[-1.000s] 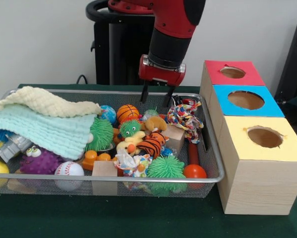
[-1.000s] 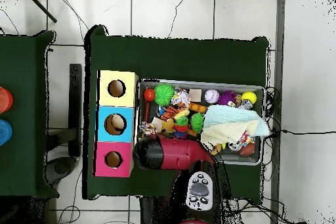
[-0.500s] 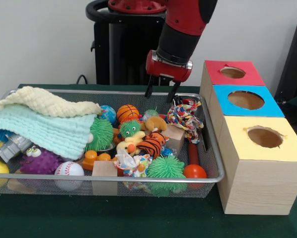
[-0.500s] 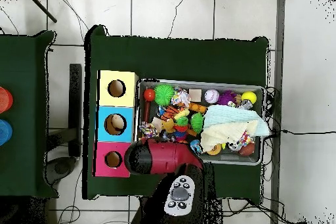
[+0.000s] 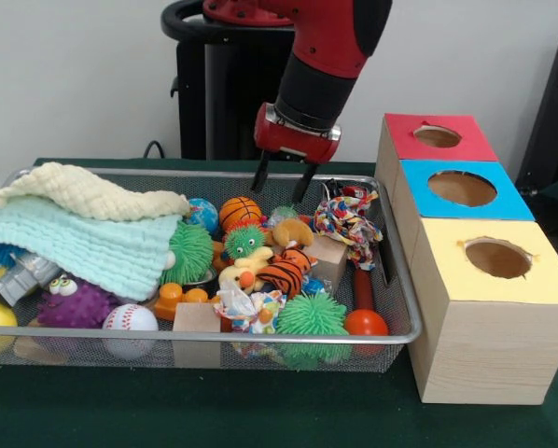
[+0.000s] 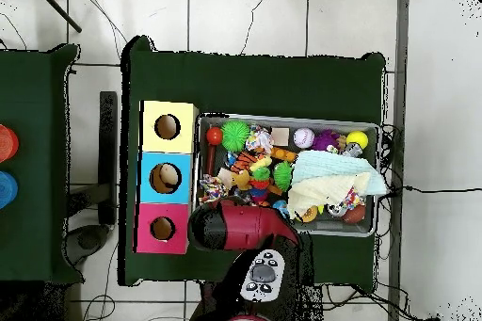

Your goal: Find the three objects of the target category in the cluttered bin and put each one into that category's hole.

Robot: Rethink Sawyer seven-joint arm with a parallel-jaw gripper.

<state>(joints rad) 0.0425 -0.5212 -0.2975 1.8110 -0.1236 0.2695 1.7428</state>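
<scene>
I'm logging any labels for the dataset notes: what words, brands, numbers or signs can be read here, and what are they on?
No readable text in either view.
The three boxes, red, blue and yellow, carry only plain coloured tops with holes, no labels.
The toys in the wire bin show patterns but no legible writing.
The gripper and arm show no readable marking.

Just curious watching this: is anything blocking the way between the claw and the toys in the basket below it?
Nothing visible does. The gripper hangs open and empty above the bin's far rim, with only air between it and the orange basketball and rope toy below.
</scene>
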